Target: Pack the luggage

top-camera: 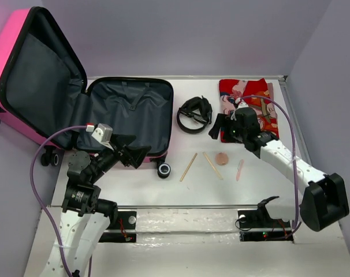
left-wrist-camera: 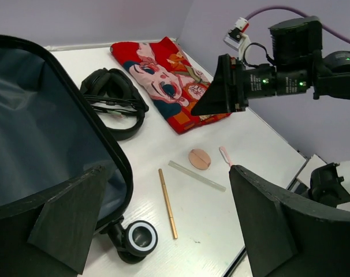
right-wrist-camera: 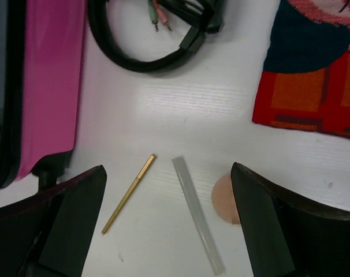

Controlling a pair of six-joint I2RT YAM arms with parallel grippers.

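Observation:
The luggage [top-camera: 129, 112], a hot-pink suitcase, lies open at the left, its lid [top-camera: 39, 75] propped up and its dark grey lining bare. My left gripper [top-camera: 134, 151] hovers open over its front right corner, near a wheel [left-wrist-camera: 140, 236]. My right gripper [top-camera: 220, 128] hangs open above the table between black headphones [top-camera: 194, 114] and a red cartoon-print cloth [top-camera: 247, 107]. In the right wrist view a gold pen [right-wrist-camera: 129, 193], a clear stick [right-wrist-camera: 197, 213] and a round peach pad [right-wrist-camera: 222, 199] lie below the open fingers.
A small pink clip [top-camera: 239, 169] lies right of the peach pad. Grey walls close in the table at the back and right. A metal rail [top-camera: 192, 206] runs along the near edge, with the arm bases on it.

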